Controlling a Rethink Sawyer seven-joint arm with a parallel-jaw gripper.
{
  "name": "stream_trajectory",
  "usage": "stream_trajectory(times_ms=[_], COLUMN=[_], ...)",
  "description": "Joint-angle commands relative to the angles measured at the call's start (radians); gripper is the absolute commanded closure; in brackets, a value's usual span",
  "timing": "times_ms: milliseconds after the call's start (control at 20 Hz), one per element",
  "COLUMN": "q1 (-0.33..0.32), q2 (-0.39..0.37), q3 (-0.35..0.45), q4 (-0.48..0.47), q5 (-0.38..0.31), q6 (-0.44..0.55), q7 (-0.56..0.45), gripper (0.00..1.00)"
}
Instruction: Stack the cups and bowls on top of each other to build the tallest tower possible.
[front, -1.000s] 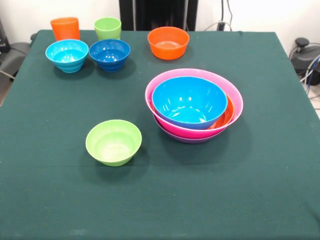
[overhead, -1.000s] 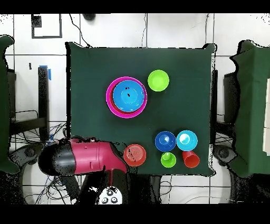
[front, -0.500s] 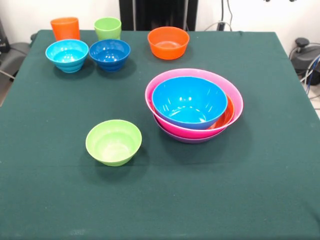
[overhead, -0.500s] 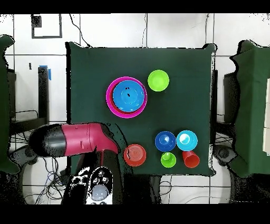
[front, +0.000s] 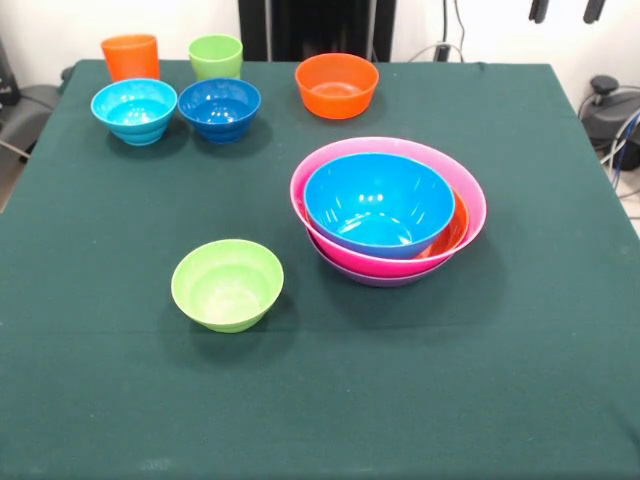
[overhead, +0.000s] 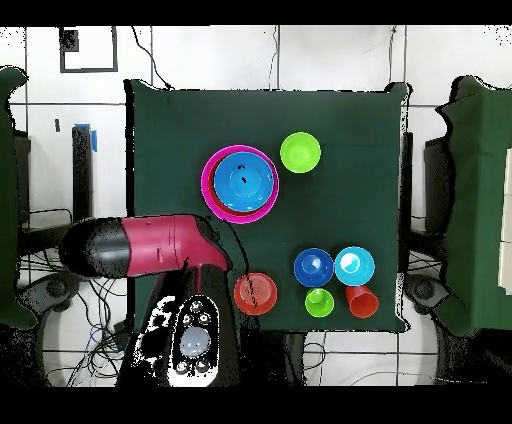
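I see the tower (front: 388, 215) right of the bench's middle in the front view: a large blue bowl (front: 378, 203) nested in a large orange bowl (front: 456, 226), of which only a sliver of rim shows, inside the large pink bowl (front: 470, 205), with the purple bowl (front: 385, 279) peeking out at the bottom as the base. In the overhead view the same pile (overhead: 240, 184) sits left of the centre. The small lime green bowl (front: 227, 284) stands alone, near the pile's left in the front view and well apart from the rest. Along the far edge I have the small orange bowl (front: 337, 85) by itself, then the dark blue bowl (front: 219, 108) and the light blue bowl (front: 134, 110) just beside each other, and behind those two the lime green cup (front: 216, 56) and the orange cup (front: 131, 56), both upright. All of it stands on the green-covered bench (front: 120, 390). Of the gripper (front: 566, 10) I catch only two dark tips at the top edge of the front view, apart from each other, nothing between them, so the jaws read as parted and empty. Overhead, the red and black arm (overhead: 150, 245) lies across the bench's lower left edge, near the small orange bowl.
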Motion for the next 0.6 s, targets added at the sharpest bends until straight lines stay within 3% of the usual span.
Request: stream_trajectory(times_ms=[50,300,600], q1=[-0.060,-0.128,-0.214], q2=[0.068,0.154,0.215], q3=[0.063,0.103,0.195], q4=[-0.069,-0.075,-0.008], q5=[0.013,-0.018,0.002], q6=[0.084,-0.041,-0.234], q7=[0.076,0.007,0.015], gripper=[0.00,0.00,0.00])
